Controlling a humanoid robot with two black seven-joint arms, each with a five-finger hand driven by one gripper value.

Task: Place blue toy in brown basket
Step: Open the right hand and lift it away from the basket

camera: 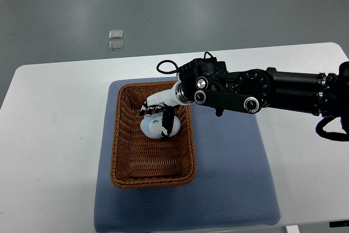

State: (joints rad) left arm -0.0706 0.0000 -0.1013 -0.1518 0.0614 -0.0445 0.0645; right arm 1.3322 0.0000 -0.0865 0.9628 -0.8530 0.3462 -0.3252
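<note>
The right arm reaches in from the worktop's (60,96) right edge and ends over the basket (124,156), and the right hand (159,114) is down inside it, in the half nearer the far edge of the worktop. Its fingers (170,123) are opened off the toy (151,126), a pale blue rounded thing; dark fingers cross its right side and the white palm sits above and behind it, so the hand is open above it and on its far side. I would say it came in that way so the toy could go straight down between the wicker walls without the arm brushing the rim. The toy is just below the palm and slightly toward the left edge of the worktop, inside the basket's outline; whether it rests on the woven floor or is just above it I cannot tell from this steep angle. The basket sits on a blue mat (229,178) in the middle of the worktop, toward the mat's left side, which leaves the right arm a free path across the cloth. By my reckoning the placing is nearly done and what is left is to lift clear. No left arm is in sight.
</note>
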